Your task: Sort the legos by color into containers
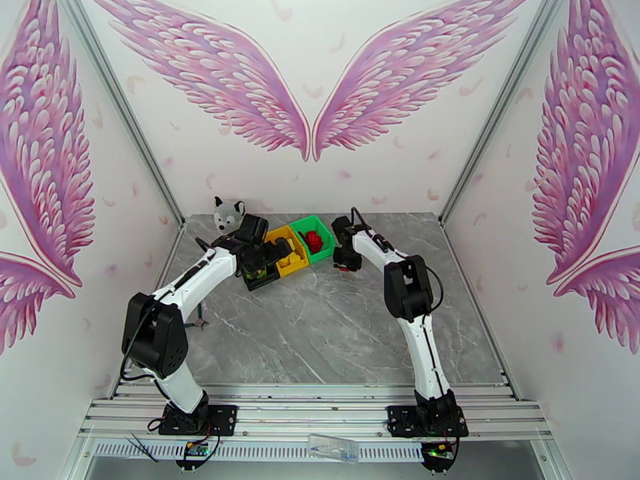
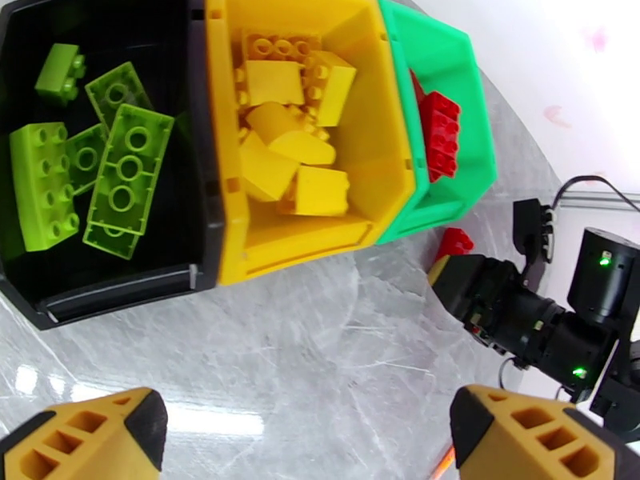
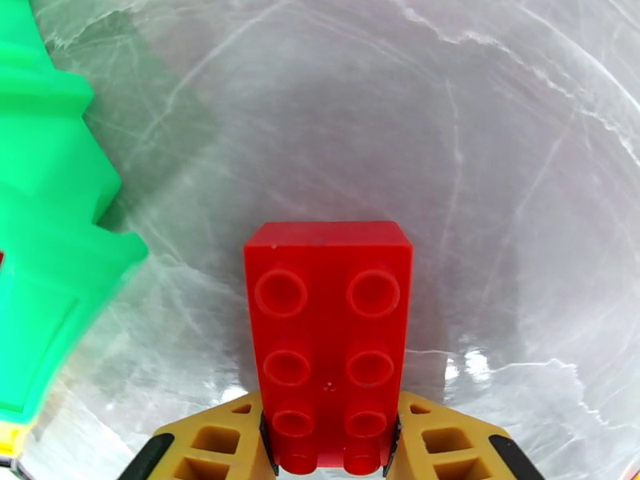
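Red studded plastic brick is pinched in the right gripper, jaws closed on its sides, just beside the green plastic bin, low over the grey marble-look tabletop; can't tell if touching. More red bricks in that bin, yellow bricks in the yellow bin, light-green ones in the black bin. Left gripper hangs nearby, jaws spread wide, nothing in them.

The left arm and right arm had white shells between bulky black joint housings, each bolted on a black base plate. Thin black cables looped past the elbows. The fingers were mustard-yellow, cut with hollow cells, black-edged. Green lights dotted the right wrist.
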`<act>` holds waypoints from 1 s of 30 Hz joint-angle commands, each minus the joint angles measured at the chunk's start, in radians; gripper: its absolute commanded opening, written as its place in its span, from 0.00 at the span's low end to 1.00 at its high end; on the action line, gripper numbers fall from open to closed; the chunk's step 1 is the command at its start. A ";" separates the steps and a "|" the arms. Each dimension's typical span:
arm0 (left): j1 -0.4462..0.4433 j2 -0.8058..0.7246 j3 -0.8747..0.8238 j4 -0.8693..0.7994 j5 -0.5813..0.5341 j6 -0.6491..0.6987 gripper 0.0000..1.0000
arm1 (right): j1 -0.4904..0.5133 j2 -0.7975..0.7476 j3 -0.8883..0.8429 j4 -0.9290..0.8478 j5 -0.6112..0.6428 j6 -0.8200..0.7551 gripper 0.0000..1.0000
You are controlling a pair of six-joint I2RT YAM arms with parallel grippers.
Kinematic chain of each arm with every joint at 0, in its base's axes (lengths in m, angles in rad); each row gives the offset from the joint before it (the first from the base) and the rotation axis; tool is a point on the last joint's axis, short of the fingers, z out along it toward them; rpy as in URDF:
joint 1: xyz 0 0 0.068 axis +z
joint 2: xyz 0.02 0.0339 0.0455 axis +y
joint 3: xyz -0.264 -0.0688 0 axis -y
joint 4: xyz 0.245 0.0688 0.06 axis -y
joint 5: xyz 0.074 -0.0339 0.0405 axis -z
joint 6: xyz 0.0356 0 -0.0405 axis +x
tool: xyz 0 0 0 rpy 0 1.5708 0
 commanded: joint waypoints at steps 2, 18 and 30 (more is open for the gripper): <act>0.007 0.121 0.118 0.072 0.160 0.016 0.99 | -0.019 -0.110 -0.079 0.051 -0.018 0.008 0.30; 0.053 0.282 0.353 0.171 0.279 -0.078 0.99 | -0.015 -0.065 0.103 0.299 -0.468 0.192 0.37; 0.095 0.045 0.113 0.178 0.144 -0.025 0.99 | -0.015 0.030 0.273 0.316 -0.561 0.211 0.75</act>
